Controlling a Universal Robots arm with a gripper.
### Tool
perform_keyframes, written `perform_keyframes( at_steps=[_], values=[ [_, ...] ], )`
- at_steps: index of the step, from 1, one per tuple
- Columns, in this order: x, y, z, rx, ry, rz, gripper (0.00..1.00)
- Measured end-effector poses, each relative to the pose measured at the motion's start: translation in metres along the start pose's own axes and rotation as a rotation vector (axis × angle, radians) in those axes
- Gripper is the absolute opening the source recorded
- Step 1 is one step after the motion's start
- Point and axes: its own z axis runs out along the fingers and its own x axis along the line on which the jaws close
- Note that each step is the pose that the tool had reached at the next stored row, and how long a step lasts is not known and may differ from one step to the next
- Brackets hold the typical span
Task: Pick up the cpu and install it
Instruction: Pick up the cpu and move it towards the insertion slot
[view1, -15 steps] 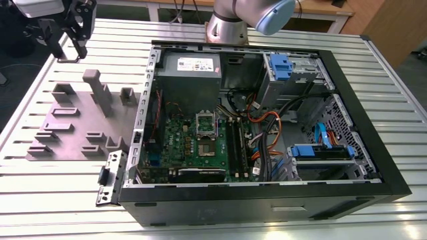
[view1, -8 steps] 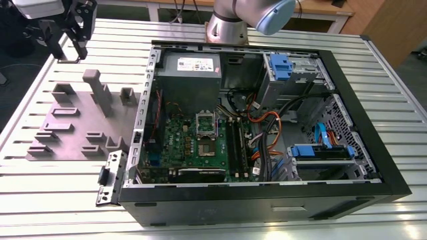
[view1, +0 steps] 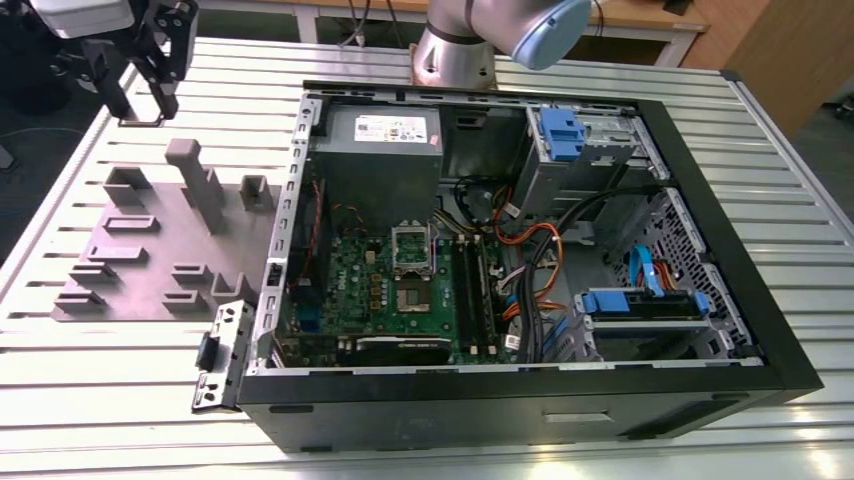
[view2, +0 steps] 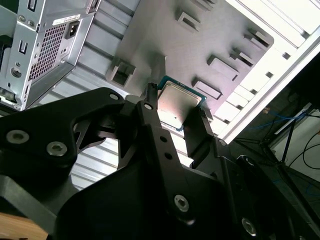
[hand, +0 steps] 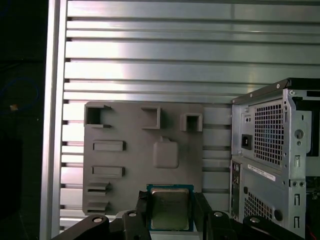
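Near the grey tray (hand: 135, 165) at the exterior view's left of the bench (hand: 150, 50): cpu (hand: 170, 210), clamped by its edges between the gripper's (hand: 171, 200) fingers (hand: 201, 212).

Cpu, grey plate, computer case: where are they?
cpu (hand: 170, 210), first wrist view, silver metal top.
grey plate (hand: 137, 175), first wrist view, bare flat surface.
computer case (view1: 507, 420), exterior view, black outer wall.

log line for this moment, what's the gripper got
gripper: shut on cpu | where: clear of grey tray, beside computer case | install: not done
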Motion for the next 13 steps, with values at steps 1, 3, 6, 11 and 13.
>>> perform_keyframes(
  at_steps=[1,3,6,11,13],
  values=[
    [-0.0005,0.0,0.0,0.0,0.0,0.0,0.45],
    [-0.0017,0.0,0.0,0.0,0.0,0.0,0.45],
    [-0.0035,0.0,0.0,0.0,0.0,0.0,0.45],
    [-0.0062,0.0,0.0,-0.0001,-0.0001,0.0,0.45],
    [-0.0071,-0.0001,-0.0001,0.0,0.0,0.0,0.45]
  ],
)
